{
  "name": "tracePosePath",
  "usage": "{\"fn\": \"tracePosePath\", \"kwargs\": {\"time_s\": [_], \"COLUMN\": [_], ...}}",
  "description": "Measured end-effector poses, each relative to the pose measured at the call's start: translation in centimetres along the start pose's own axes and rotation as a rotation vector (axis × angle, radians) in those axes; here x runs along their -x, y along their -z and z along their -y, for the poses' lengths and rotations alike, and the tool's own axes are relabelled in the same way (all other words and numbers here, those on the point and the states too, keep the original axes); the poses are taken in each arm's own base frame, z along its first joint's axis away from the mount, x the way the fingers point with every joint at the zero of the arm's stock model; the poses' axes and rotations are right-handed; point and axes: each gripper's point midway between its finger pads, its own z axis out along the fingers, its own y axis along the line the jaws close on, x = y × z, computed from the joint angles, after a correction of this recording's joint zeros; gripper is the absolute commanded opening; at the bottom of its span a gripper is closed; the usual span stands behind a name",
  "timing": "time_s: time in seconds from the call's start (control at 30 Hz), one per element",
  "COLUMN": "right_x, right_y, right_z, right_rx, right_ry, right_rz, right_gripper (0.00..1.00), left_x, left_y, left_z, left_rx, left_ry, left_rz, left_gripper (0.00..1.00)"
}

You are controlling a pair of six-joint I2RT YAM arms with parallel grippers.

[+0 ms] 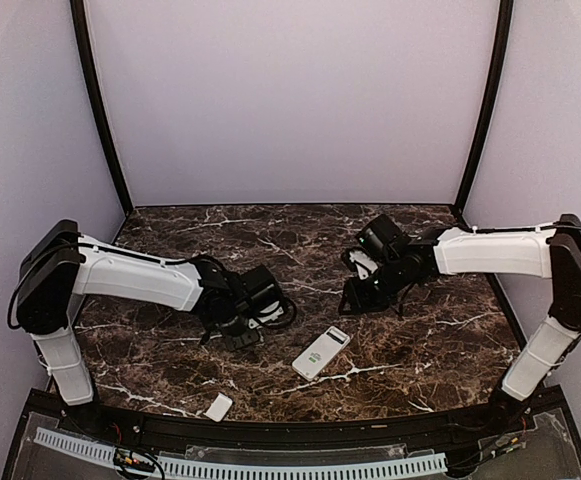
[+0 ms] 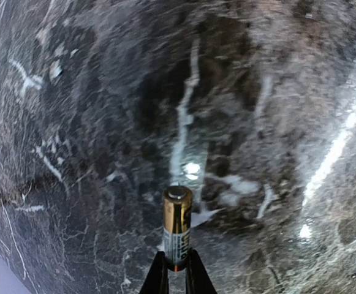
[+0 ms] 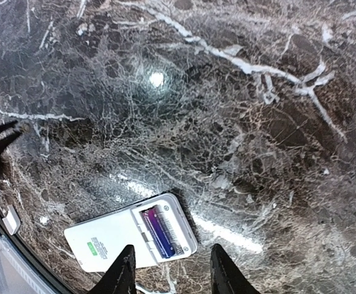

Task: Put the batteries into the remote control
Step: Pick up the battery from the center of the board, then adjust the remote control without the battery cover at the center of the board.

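The white remote control (image 1: 320,353) lies back up on the marble table, its battery compartment open. In the right wrist view the remote (image 3: 113,236) has a dark bluish battery (image 3: 161,231) seated in one slot; the slot beside it is empty. My right gripper (image 3: 173,269) is open and empty, hovering over the compartment end, and it shows in the top view (image 1: 353,298). My left gripper (image 2: 176,272) is shut on the pale, gold-ended battery (image 2: 177,223), holding it by its lower end above bare table. It sits left of the remote (image 1: 242,338).
The small white cover plate (image 1: 219,406) lies near the table's front edge, left of the remote. A black raised rim (image 1: 300,432) runs along the front. Walls close in the table at the back and both sides.
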Motion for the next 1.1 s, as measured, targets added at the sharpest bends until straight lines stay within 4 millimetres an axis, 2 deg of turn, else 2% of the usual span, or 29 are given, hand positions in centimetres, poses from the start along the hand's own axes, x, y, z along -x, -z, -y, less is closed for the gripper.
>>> {"fn": "tracePosePath", "kwargs": {"time_s": [0.2, 0.37, 0.47, 0.6, 0.73, 0.83, 0.97, 1.1], "right_x": [-1.5, -0.9, -0.5, -1.1, -0.4, -0.7, -2.1, -3.7], "right_y": [-2.7, -4.6, -5.7, -7.1, -8.1, -9.0, -9.7, -9.6], "right_z": [-0.4, 0.0, -0.2, -0.7, -3.0, -5.2, -7.9, -9.2], "right_rx": [-0.087, -0.153, -0.148, -0.118, -0.076, -0.044, -0.005, 0.003], "right_ry": [-0.015, -0.019, -0.014, 0.014, 0.104, 0.199, 0.314, 0.397], "right_rz": [-0.052, -0.077, -0.095, -0.154, -0.174, -0.197, -0.235, -0.275], "right_gripper": [0.4, 0.38, 0.35, 0.29, 0.25, 0.22, 0.2, 0.18], "left_x": [-0.4, 0.0, -0.4, -1.3, -2.2, -2.4, -2.4, -2.7], "left_y": [1.5, 2.8, 2.7, 2.2, 1.6, 1.5, 1.6, 1.9], "left_z": [-3.4, -4.0, -4.0, -3.7, -3.4, -3.4, -3.6, -4.0], "left_rx": [0.039, 0.051, 0.058, 0.064, 0.063, 0.065, 0.071, 0.078], "left_ry": [0.165, 0.193, 0.19, 0.179, 0.172, 0.169, 0.168, 0.175], "left_rz": [0.032, 0.073, 0.069, 0.047, 0.029, 0.026, 0.035, 0.046], "left_gripper": [0.0, 0.0, 0.0, 0.0, 0.0, 0.0, 0.0, 0.0]}}
